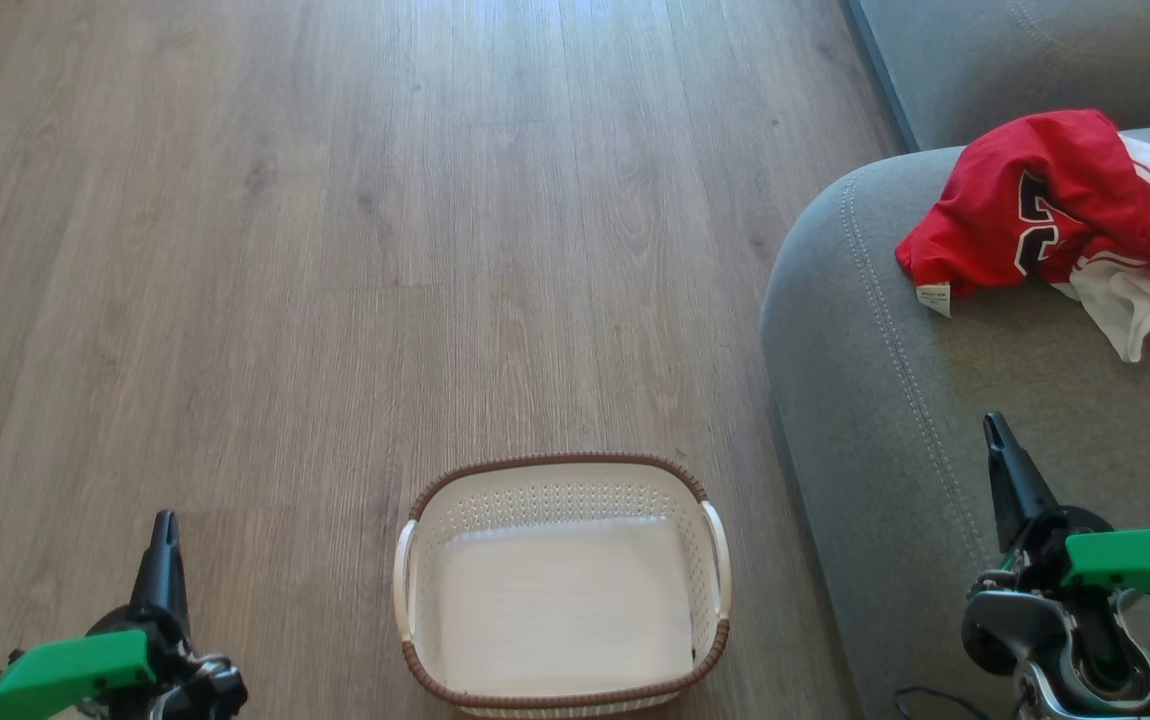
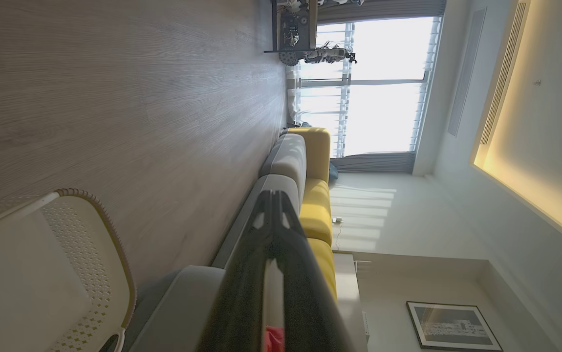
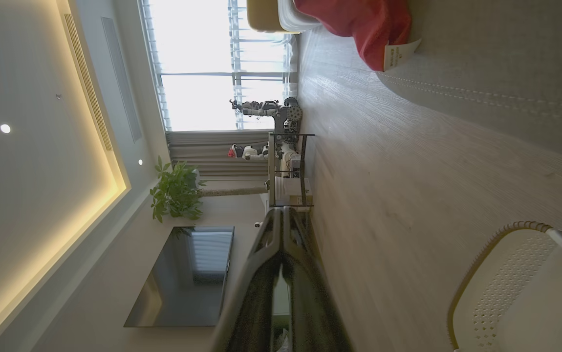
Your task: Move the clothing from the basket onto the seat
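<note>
The basket (image 1: 555,462) stands on the wooden floor (image 1: 335,250), low in the middle of the head view, and its white bottom is bare. To its right is the grey sofa (image 1: 885,400). The clothing (image 1: 1045,200) lies in a crumpled heap on the sofa's rounded cushion, near the stitched edge and well apart from the basket. It is red fabric with white trim, black numerals and a small white tag (image 1: 935,297) that hangs toward the edge.

I judge that this clothing is light, soft and without any stiffness. It will fold and hang down when lifted, and a loose part can slip out or drag. A good place to take hold is a thick raised fold near the top of the heap, not the thin tag or a single hem. From how things lie, the task is not finished.

The left gripper (image 1: 166,520) is at the lower left above the floor, with its two dark fingers pressed together and nothing between them. The right gripper (image 1: 993,425) is at the lower right over the sofa, below the clothing and not touching it. Its fingers are closed together too, and it holds nothing.
</note>
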